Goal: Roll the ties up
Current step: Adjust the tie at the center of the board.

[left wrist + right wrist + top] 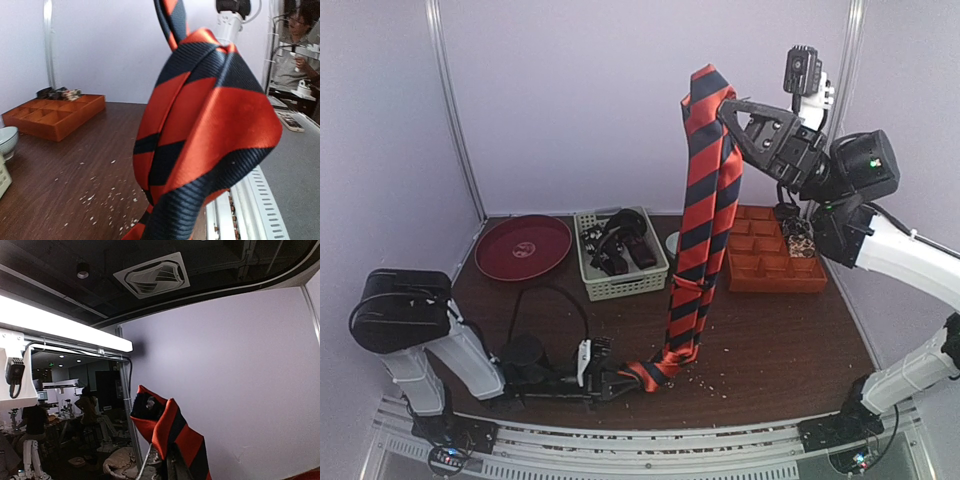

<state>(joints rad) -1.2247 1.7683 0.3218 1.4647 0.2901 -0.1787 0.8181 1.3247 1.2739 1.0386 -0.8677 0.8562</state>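
Observation:
An orange-red and black striped tie [703, 200] hangs stretched between my two grippers. My right gripper [728, 108] is raised high at the back and is shut on the tie's upper end, whose tip [165, 427] sticks up past the fingers in the right wrist view. My left gripper [610, 380] lies low near the table's front edge and is shut on the tie's lower end. In the left wrist view the tie [200, 130] fills the middle of the frame and hides the fingers. Dark ties [620, 245] lie in a basket.
A pale green basket [620, 285] stands at the back middle, a dark red plate [523, 247] to its left. An orange compartment tray [775, 262] sits at the back right, with a white bowl [673, 243] beside it. Pale crumbs [95, 200] dot the brown table.

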